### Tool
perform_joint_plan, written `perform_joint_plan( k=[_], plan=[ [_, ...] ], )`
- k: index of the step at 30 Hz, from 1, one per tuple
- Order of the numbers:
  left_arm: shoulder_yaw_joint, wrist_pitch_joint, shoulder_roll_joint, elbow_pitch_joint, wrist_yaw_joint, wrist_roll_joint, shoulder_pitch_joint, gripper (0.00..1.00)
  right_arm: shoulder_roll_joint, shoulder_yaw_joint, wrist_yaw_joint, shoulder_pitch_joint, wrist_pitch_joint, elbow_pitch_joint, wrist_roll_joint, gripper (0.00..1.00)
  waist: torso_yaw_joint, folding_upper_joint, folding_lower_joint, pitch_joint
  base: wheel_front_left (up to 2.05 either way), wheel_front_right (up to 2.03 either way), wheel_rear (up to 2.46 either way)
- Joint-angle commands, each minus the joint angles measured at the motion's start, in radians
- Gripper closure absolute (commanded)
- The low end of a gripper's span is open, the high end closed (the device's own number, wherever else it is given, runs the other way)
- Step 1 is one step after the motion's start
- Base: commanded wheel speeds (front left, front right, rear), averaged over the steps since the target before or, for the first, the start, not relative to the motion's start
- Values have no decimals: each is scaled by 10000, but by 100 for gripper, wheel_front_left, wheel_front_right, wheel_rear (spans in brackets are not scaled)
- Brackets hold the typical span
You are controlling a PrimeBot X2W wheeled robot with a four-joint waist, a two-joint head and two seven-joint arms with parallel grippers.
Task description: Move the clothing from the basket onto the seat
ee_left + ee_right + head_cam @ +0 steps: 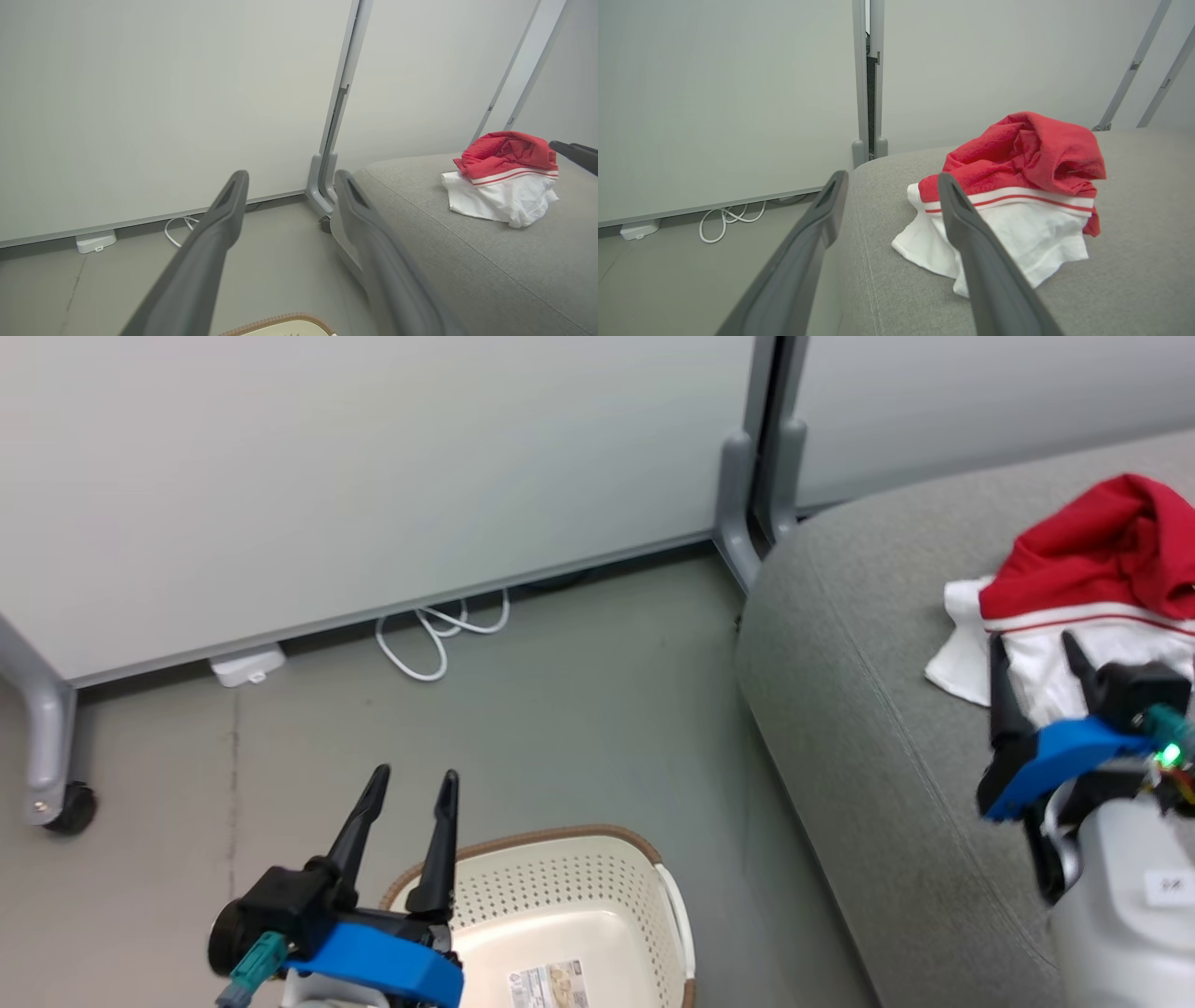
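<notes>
— Anything around the arms, anything in the way?
— Both sets of fingers are spread wide and I'm holding nothing. My left gripper (pixel 415 773) hangs over the far-left rim of the basket (pixel 560 835), with its fingers pointing out over the floor (pixel 579 709). My right gripper (pixel 1033 639) is over the seat (pixel 868 709), tips at the near white edge of the clothing (pixel 1092 551). I can't tell if they touch it.
— Where's the clothing exactly?
— Bunched in a heap on the seat, red on top, white below, a thin red stripe between. It's well apart from the basket.
— What can't you make out?
— The basket's near part is cut off at the bottom of my head view. There's a paper label (pixel 551 985) on its bottom, print too small to read. The heap's right side runs out of frame.
— And the room?
— Grey floor and pale partition panels (pixel 373 476). There's a caster (pixel 73 807) at far left. A looped white cable (pixel 439 635) and a small white box (pixel 247 665) lie along the panel's foot. The seat's rounded corner sits just beside a grey post (pixel 747 523).
</notes>
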Motion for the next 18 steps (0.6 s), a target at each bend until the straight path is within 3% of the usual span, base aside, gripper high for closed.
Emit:
perform_joint_plan(
  k=[1, 18],
  plan=[
    [306, -26, -81, 31, -18, -2, 262, 0, 233, 217, 1, 729, 118, -534, 176, 0, 434, -1, 3, -430, 0, 0, 0],
    [1821, -26, -436, 420, -18, 260, 1052, 0, 965, 1747, 1, 4110, 1346, -4299, 1373, 0, 1255, -1, 3, -837, 0, 0, 0]
  ],
)
